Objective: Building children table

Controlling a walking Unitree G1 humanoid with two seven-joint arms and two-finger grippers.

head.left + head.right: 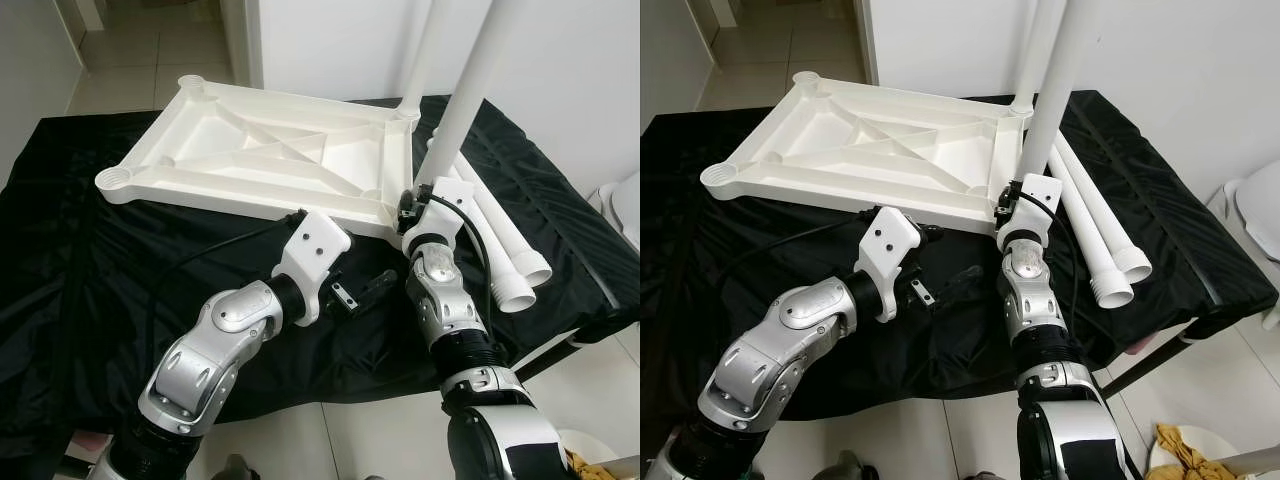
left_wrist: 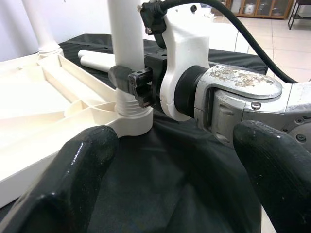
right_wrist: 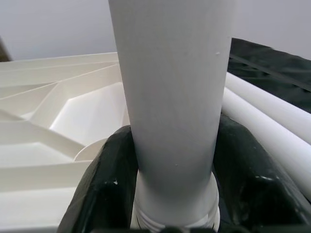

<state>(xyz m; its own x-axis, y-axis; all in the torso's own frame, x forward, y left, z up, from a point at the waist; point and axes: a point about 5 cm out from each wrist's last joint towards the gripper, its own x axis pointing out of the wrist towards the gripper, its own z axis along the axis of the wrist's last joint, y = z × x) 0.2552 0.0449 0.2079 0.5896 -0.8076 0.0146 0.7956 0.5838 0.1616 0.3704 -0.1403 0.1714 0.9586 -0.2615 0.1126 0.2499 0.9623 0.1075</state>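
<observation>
Rigid, light, slick plastic table leg (image 1: 470,90): best held low near threaded collar, where right gripper (image 2: 137,85) clamps it; left gripper (image 1: 362,291) spread, empty.

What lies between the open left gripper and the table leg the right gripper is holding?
Only bare black cloth. The left wrist view shows the left gripper open, with that cloth running up to the leg, which the right gripper clamps at its base.
</observation>
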